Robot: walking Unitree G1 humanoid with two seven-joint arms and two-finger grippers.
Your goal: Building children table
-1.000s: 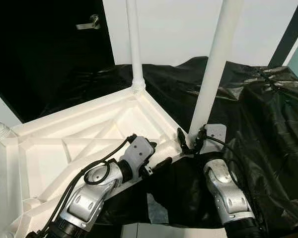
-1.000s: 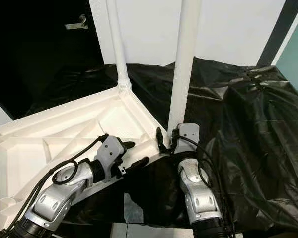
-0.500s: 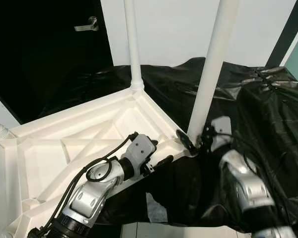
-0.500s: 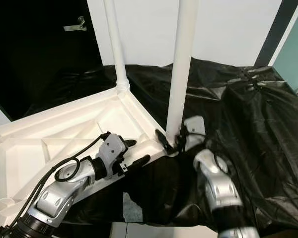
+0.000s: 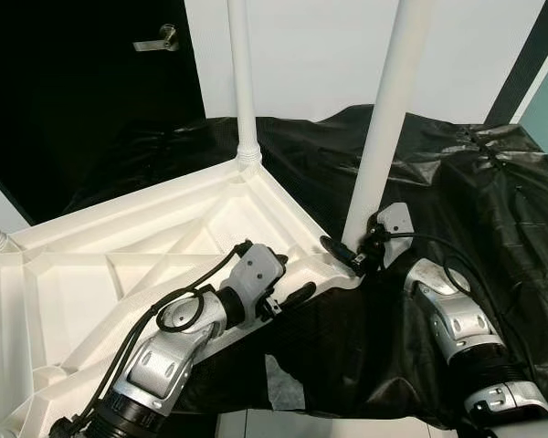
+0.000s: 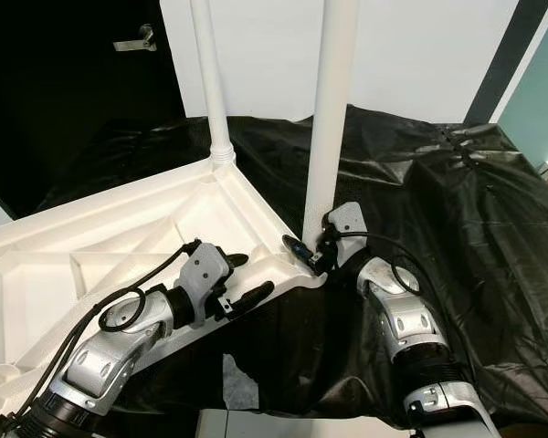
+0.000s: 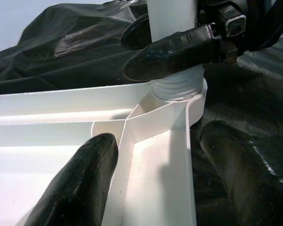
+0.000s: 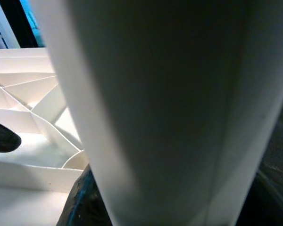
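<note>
Right claw (image 5: 347,256) clamped on white table leg (image 5: 380,128); left claw (image 7: 174,174) spread wide astride upturned tabletop rim (image 7: 153,155), black sheet (image 5: 493,210) beyond.

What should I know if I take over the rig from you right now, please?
Right pincer: shut on the near leg, low by its socket.
Left pincer: open, straddling the rim of the tabletop beside that corner.
Tabletop lies upside down on black sheet.
Done: far leg and near leg stand upright in their corners.
Left: I can't tell if the near leg is fully seated; check it and the other corners.
</note>
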